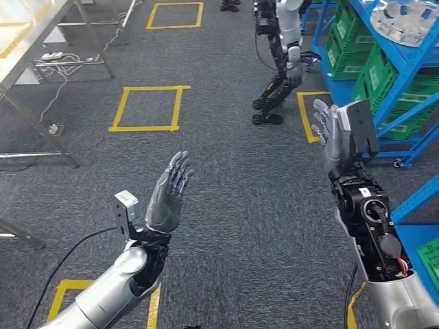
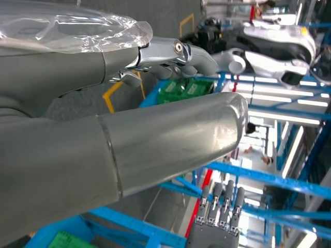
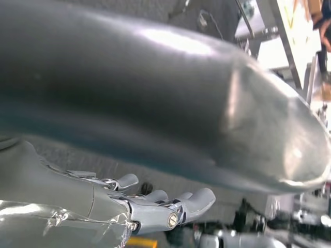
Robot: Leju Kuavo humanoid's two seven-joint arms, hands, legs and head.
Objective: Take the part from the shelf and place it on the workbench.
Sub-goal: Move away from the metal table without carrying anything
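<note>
Blue shelf (image 1: 393, 65) holds the part (image 1: 404, 20), beyond the empty right hand (image 1: 328, 133).

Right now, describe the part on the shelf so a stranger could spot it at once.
Find the blue shelf on the right in the head view. The part lies on its top level: a flat, pale grey round piece with cut-outs. The levels below it hold green crates.
</note>
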